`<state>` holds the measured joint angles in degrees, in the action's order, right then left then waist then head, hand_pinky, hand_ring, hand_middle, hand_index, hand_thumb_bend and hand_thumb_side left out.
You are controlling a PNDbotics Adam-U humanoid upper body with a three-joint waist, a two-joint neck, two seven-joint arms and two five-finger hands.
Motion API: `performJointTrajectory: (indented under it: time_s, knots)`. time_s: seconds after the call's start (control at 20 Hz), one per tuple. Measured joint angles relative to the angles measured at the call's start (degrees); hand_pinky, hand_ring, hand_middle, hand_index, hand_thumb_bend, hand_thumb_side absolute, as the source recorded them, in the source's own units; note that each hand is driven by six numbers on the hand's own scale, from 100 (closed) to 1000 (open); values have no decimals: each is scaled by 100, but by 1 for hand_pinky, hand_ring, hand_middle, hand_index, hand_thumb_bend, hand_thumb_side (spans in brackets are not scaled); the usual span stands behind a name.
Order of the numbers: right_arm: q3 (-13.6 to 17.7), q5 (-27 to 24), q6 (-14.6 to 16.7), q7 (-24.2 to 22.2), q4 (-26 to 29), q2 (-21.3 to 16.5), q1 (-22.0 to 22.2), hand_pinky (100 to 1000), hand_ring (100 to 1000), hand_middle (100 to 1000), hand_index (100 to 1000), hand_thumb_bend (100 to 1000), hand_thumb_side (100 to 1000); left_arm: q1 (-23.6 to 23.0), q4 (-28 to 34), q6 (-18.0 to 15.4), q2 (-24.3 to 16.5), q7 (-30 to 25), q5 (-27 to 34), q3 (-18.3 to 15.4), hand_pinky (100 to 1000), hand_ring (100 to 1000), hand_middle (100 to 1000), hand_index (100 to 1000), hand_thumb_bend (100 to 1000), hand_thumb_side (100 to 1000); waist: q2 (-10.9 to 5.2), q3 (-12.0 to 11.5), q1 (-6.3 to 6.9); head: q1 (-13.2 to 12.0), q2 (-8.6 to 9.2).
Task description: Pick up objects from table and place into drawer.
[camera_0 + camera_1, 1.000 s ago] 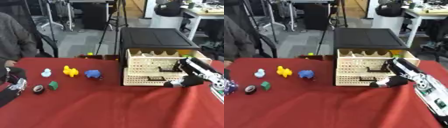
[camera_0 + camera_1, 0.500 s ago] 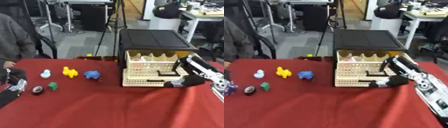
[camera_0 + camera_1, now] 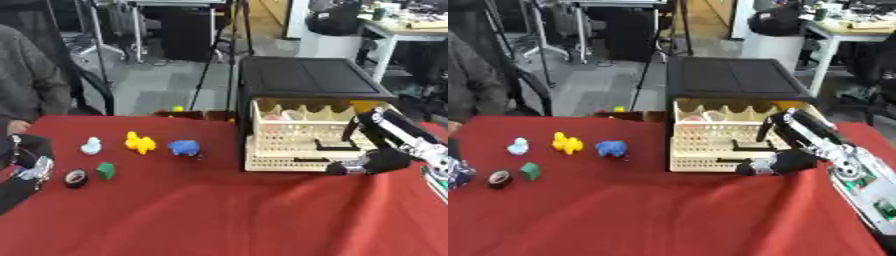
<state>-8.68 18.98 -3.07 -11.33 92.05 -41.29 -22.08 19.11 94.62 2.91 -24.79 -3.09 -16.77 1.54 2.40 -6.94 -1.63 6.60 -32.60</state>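
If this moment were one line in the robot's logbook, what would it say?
right hand: at front of drawer, fingers curled, holding nothing | left hand: idle, lower left | drawer: open | yellow toy, blue toy, green piece: on table

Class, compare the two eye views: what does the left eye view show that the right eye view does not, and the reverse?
Only the left eye view shows the left hand plainly, at the left edge beside the black ring.

Only the right eye view shows more of the right forearm, down to the lower right corner.

Both show the open drawer, the right hand at its front, the duck, the blue toy, the green piece and the pale figure on the red cloth.
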Motion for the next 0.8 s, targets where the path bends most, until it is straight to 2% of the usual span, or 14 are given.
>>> performJointTrajectory:
  time_s: [0.2, 0.55, 0.8]
  knots:
    - [39, 0, 30, 45, 225, 0, 154, 100, 100, 100, 658, 1000, 610, -2, -39, 1, -41, -1, -23, -6, 579, 466, 506, 689, 120, 461, -1, 33, -18, -2, -2]
    - [131, -29, 44, 185, 738, 20, 502, 100, 100, 100, 660, 1000, 644, -1, -186, 0, -121, -1, -93, -31, 579, 467, 506, 690, 131, 456, 3, 145, -61, -43, -3]
    - [175, -60, 27, 264, 1023, 63, 666, 100, 100, 100, 662, 1000, 664, 120, -438, -46, -261, -100, -238, -11, 589, 480, 522, 708, 197, 444, 7, 218, -66, -64, -5]
